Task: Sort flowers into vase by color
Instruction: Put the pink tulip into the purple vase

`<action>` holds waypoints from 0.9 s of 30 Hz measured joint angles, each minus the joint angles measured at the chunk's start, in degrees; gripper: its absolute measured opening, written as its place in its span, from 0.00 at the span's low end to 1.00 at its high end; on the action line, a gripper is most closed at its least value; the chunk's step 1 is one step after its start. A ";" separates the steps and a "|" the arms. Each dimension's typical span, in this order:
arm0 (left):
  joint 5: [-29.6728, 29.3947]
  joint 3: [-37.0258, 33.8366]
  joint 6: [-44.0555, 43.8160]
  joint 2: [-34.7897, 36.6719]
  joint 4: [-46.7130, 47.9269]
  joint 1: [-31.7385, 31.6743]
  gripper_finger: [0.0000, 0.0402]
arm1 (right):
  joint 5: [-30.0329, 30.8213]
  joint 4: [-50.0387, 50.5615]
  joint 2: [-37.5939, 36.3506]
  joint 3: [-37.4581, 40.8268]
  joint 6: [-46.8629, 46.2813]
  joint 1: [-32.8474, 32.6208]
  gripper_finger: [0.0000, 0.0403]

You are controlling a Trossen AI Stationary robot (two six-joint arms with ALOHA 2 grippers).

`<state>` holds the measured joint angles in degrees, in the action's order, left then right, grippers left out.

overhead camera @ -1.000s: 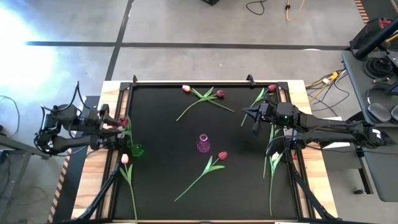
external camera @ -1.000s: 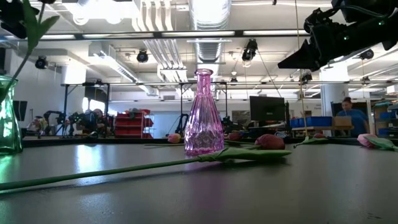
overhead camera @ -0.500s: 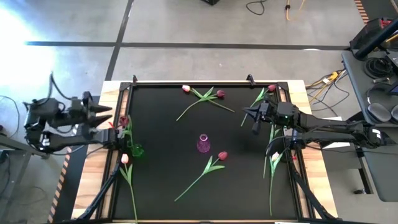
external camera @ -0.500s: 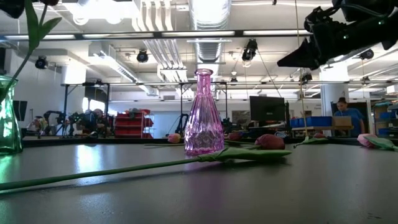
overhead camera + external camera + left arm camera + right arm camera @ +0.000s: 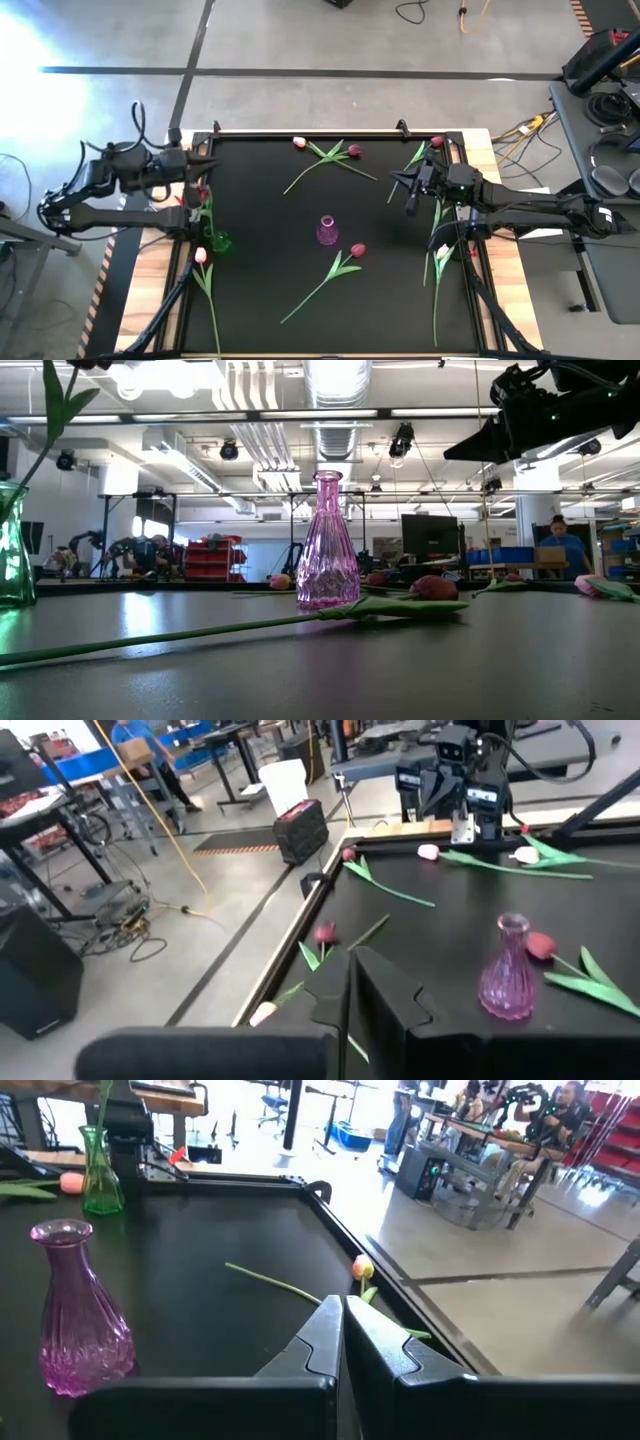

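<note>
A green vase [image 5: 218,241] stands near the table's left edge with one dark red tulip [image 5: 200,192] standing in it by its stem; the vase also shows in the low view [image 5: 12,550]. A pink vase [image 5: 327,231] stands empty mid-table. Other tulips lie flat: pink [image 5: 298,142] and dark red [image 5: 355,151] at the far edge, dark red [image 5: 436,141] at the far right, dark red [image 5: 358,249] beside the pink vase, pink [image 5: 200,255] by the green vase. My left gripper [image 5: 208,164] is shut and empty, raised beyond the green vase. My right gripper [image 5: 400,192] is shut and empty, raised at the right.
More tulips [image 5: 440,258] lie along the table's right rail. The black mat [image 5: 270,210] is bare between the two vases. A raised black frame [image 5: 330,132] borders the mat. People and workbenches show in the room beyond the table.
My left gripper has drawn back from the dark red tulip in the green vase toward the table's left edge, then swung toward the far edge and back over the mat's left border. The tulip stays standing in the vase.
</note>
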<state>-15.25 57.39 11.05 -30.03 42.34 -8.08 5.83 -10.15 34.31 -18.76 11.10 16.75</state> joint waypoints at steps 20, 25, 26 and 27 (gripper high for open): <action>5.52 16.89 4.64 -11.51 0.59 -3.30 0.00 | -0.42 -1.33 0.00 0.01 1.46 0.02 0.02; 8.69 16.96 8.44 -17.67 -2.89 -6.71 0.00 | -0.44 -1.33 0.00 0.00 0.91 0.02 0.02; 10.79 16.92 8.97 -19.07 -3.95 -8.60 0.00 | -0.42 -1.31 0.02 0.02 0.93 0.02 0.02; 13.89 16.86 9.31 -20.48 -5.01 -10.97 0.00 | -0.44 -1.31 0.02 0.01 0.93 0.02 0.02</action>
<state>-1.36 74.24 20.36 -50.51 37.34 -19.05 5.39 -11.46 34.32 -18.75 12.03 16.78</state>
